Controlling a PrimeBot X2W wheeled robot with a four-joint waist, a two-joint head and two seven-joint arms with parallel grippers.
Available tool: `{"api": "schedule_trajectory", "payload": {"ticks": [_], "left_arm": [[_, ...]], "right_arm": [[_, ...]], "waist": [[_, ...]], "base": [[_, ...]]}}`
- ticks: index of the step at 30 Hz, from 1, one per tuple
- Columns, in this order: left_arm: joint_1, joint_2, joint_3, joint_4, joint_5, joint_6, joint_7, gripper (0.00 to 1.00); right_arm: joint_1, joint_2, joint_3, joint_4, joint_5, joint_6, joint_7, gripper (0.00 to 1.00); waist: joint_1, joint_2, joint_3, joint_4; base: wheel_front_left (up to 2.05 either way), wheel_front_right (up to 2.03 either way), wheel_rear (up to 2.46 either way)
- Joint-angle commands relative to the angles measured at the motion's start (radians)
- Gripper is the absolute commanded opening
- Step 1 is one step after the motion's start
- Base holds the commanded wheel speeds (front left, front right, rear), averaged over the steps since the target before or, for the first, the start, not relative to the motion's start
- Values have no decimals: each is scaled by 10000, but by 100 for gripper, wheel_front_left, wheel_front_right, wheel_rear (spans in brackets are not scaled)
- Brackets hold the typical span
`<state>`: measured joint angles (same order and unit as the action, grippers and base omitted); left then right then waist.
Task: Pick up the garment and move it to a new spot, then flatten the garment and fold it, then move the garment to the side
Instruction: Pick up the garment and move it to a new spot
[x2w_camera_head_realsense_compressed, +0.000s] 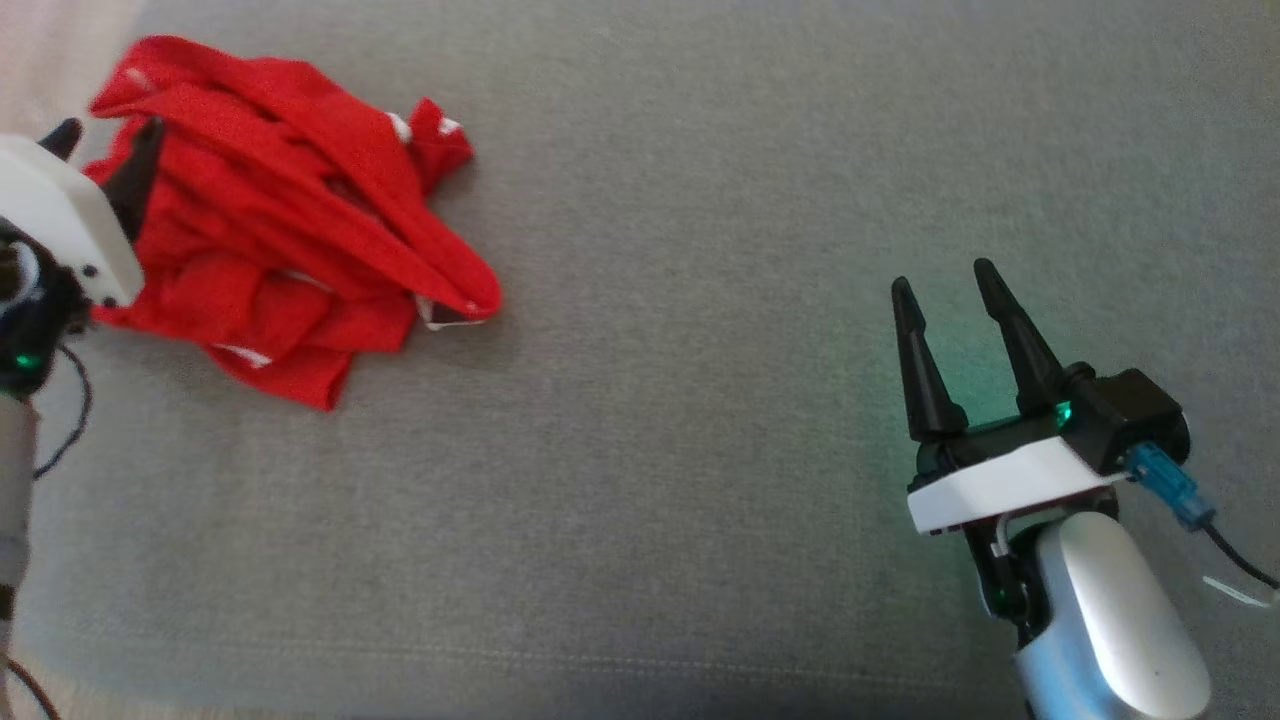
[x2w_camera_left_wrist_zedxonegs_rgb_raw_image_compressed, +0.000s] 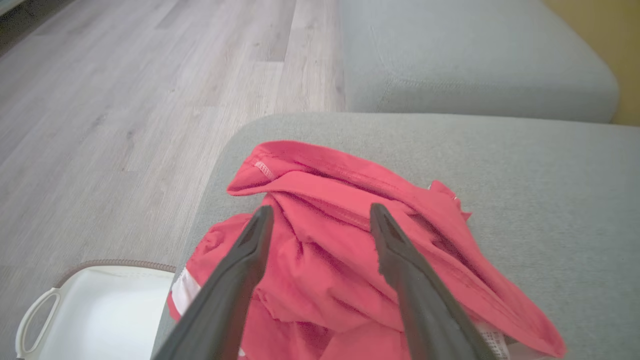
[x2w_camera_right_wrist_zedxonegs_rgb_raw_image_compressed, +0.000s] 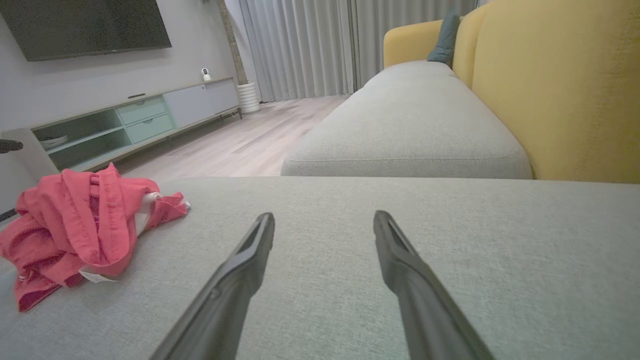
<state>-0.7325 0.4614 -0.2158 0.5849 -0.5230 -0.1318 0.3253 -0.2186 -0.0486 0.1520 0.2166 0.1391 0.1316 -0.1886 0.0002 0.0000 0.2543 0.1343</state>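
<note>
Garment (x2w_camera_head_realsense_compressed: 290, 210): red, crumpled heap near the left edge of the sofa (x2w_camera_head_realsense_compressed: 700, 400). My left jaws: wide apart, nothing held, poised over the heap's left part; contact unclear. My right jaws: wide apart, empty, well apart from it, to the right.

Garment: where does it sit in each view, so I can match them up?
Head: garment upper left, by the left gripper.
Left wrist: lower centre, beyond the open fingers.
Right wrist: far left, mid-height.
Shared landmark: the grey cushion under it.
</note>
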Motion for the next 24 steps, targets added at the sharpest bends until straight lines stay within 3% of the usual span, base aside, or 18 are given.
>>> {"api": "schedule_trajectory", "payload": {"ticks": [1, 6, 16, 17, 18, 24], "left_arm": [[-682, 717, 232, -2, -64, 14, 146, 100], [-1494, 822, -98, 1269, -485, 13, 597, 100], [-2600, 682, -404, 3333, -628, 12, 438, 100], [-2695, 678, -416, 3494, -658, 12, 402, 13], [-2784, 670, -426, 3631, -673, 12, 327, 0], [-3040, 580, -747, 3827, -778, 12, -650, 0]], "right_arm": [[-311, -16, 189, -392, -65, -9, -12, 100], [-347, -16, 38, -471, -173, -9, 26, 100], [-473, -16, 129, -656, -172, -9, 50, 100], [-479, -16, 122, -667, -173, -9, 56, 100], [-485, -16, 116, -672, -173, -9, 59, 100], [-447, -16, 111, -527, -122, -9, 8, 100]], "waist": [[-2, 0, 402, -390], [-2, 0, 706, -604], [-2, 0, 1089, -847], [-2, 0, 1115, -853], [-2, 0, 1134, -855], [-2, 0, 979, -766]], "base": [[0, 0, 0], [0, 0, 0], [0, 0, 0], [0, 0, 0], [0, 0, 0], [0, 0, 0]]}}
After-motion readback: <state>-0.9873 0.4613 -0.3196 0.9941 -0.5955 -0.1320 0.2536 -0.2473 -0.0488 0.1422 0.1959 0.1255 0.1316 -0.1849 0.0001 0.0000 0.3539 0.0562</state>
